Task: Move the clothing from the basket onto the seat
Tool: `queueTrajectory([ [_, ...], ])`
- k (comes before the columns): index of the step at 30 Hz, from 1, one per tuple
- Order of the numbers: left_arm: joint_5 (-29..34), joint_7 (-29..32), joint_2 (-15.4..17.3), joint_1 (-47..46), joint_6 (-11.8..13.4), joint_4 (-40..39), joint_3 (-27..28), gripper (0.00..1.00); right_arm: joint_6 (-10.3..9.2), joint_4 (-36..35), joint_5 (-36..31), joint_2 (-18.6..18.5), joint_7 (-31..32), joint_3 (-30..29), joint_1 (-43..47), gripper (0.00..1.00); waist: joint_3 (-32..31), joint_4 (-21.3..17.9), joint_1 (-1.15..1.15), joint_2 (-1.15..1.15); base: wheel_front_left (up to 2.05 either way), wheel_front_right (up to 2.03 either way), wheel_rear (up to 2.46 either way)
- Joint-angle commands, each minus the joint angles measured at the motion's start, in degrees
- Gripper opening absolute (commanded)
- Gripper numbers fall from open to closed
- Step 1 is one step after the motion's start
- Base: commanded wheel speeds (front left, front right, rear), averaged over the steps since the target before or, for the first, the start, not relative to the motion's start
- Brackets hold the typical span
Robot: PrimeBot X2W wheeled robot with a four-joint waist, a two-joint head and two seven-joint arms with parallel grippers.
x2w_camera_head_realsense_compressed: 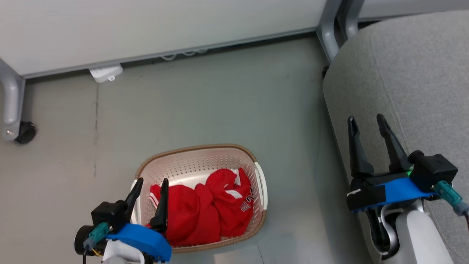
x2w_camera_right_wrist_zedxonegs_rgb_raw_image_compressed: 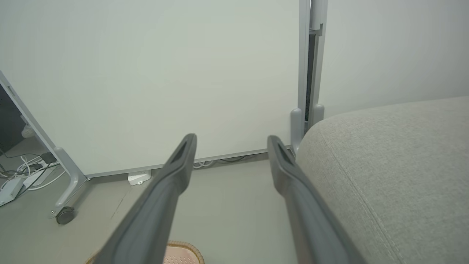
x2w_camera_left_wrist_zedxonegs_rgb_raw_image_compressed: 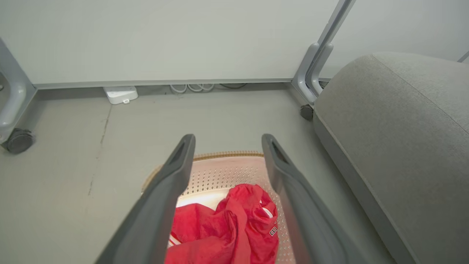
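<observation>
The cream basket (x2w_camera_head_realsense_compressed: 220,157) with a brown rim stands on the floor, and the red clothing (x2w_camera_head_realsense_compressed: 205,209) lies bunched inside it, white stripes and lettering showing on the right piece. My left gripper (x2w_camera_head_realsense_compressed: 152,180) hovers open over the basket's left edge; its wrist view looks past both fingers at the clothing (x2w_camera_left_wrist_zedxonegs_rgb_raw_image_compressed: 227,227) and the basket (x2w_camera_left_wrist_zedxonegs_rgb_raw_image_compressed: 227,168). My right gripper (x2w_camera_head_realsense_compressed: 366,119) is open and empty, held at the left edge of the grey seat (x2w_camera_head_realsense_compressed: 414,73). The seat (x2w_camera_right_wrist_zedxonegs_rgb_raw_image_compressed: 395,165) lies to the right of that gripper (x2w_camera_right_wrist_zedxonegs_rgb_raw_image_compressed: 231,138), and the basket rim (x2w_camera_right_wrist_zedxonegs_rgb_raw_image_compressed: 183,249) shows below it.
A white partition on grey wheeled legs (x2w_camera_head_realsense_compressed: 14,121) runs behind the basket, with a white power box (x2w_camera_head_realsense_compressed: 106,72) and cables at its foot. Another grey leg (x2w_camera_head_realsense_compressed: 329,33) stands by the seat's corner. Grey floor (x2w_camera_head_realsense_compressed: 205,102) lies between basket and partition.
</observation>
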Motion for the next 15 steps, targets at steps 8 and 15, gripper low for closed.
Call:
queueTrajectory([
  [8, -2.1, 3.4, 0.8, -10.5, -2.6, 13.4, -2.1, 1.00, -0.03, -0.2, 1.9, -0.1, -2.0, 2.9, -6.1, 1.00, 16.0, -7.1, -0.02, 0.00, 0.00, 0.00, 0.00],
  [15, -2.8, 4.6, 2.1, -18.5, -3.4, 23.8, -3.5, 1.00, -0.03, -0.2, 3.7, 0.0, -3.7, 5.3, -8.5, 1.00, 23.7, -11.0, -0.02, 0.00, 0.00, 0.00, 0.00],
])
